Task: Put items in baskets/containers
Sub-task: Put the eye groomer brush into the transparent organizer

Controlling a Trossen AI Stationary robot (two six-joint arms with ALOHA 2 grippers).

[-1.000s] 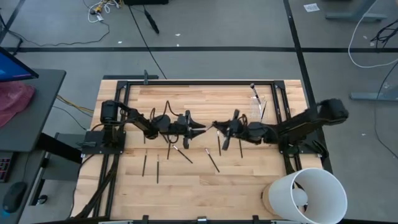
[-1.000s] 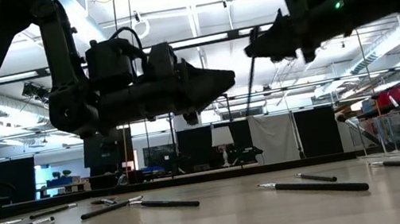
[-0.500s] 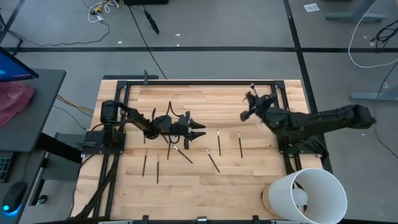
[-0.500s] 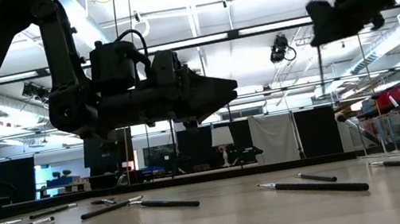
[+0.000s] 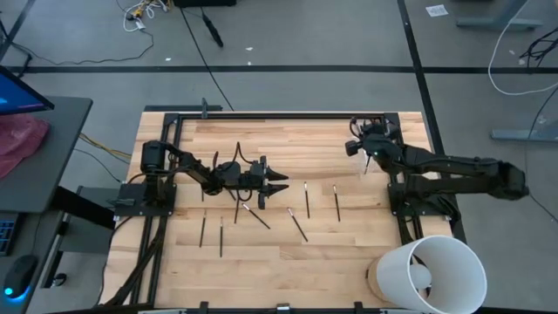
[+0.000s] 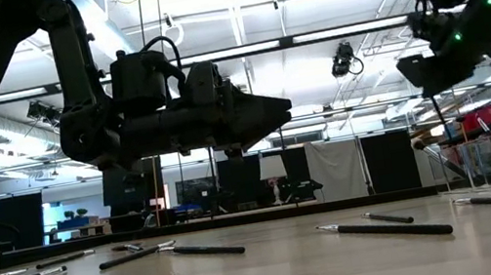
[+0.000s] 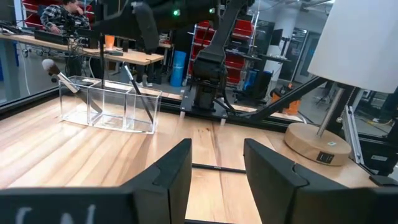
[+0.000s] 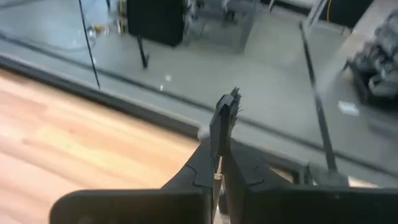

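Several slender dark makeup brushes (image 5: 297, 224) lie flat on the wooden table, also seen in the low view (image 6: 384, 229). A small clear container (image 7: 112, 102) stands near the table's far right corner (image 5: 366, 150), with a few brushes leaning in it. My right gripper (image 5: 351, 147) hovers beside that container, shut on one dark brush (image 8: 225, 113). My left gripper (image 5: 281, 183) hangs open above the table's middle, over loose brushes, touching nothing (image 7: 217, 152). My right gripper pinches a dark brush between its two fingertips (image 8: 208, 163). The bristle head (image 8: 227, 104) sticks out past the fingertips. The brush is lifted clear of the table; the rest of its handle is hidden by the fingers.
A lamp with a large white shade (image 5: 432, 275) stands at the table's near right corner. A black metal frame (image 5: 279, 114) runs along the table's edges. Loose brushes are scattered across the middle and left (image 5: 221, 235). A person sits at a bench in the room beyond (image 7: 62, 12).
My right gripper, shut on the brush, has swung from the table's middle, close to my left gripper, toward the far right edge and now hangs by the clear container. The brush has travelled with it, clear of the table.
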